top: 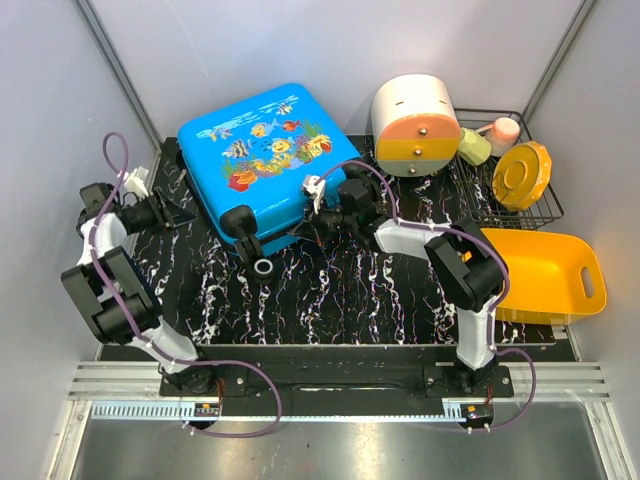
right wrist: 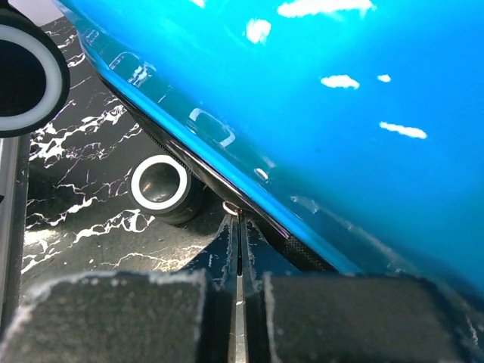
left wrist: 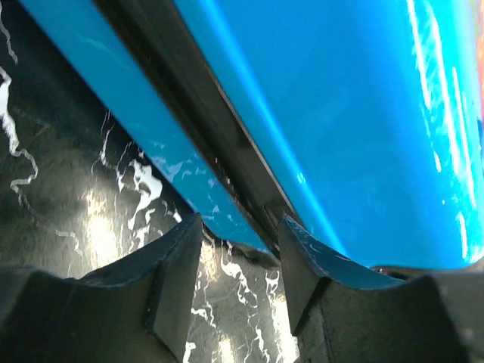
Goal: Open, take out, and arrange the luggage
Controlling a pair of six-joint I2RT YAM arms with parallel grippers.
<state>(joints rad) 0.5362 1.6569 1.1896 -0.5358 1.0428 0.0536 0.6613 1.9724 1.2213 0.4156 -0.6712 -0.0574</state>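
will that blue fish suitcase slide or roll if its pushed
The bright-blue hard-shell fish-print suitcase looks rigid, so it would likely shift whole. Its glossy shell seems slippery to grip. Lying flat, its black wheels probably won't roll it.

Plain pale grey wall panels (top: 300, 40) are set at the back and along both sides. A black marble-patterned desk with white veining (top: 340, 290) is lit from above, and a silver metal rail (top: 110, 380) is fixed along its near edge.
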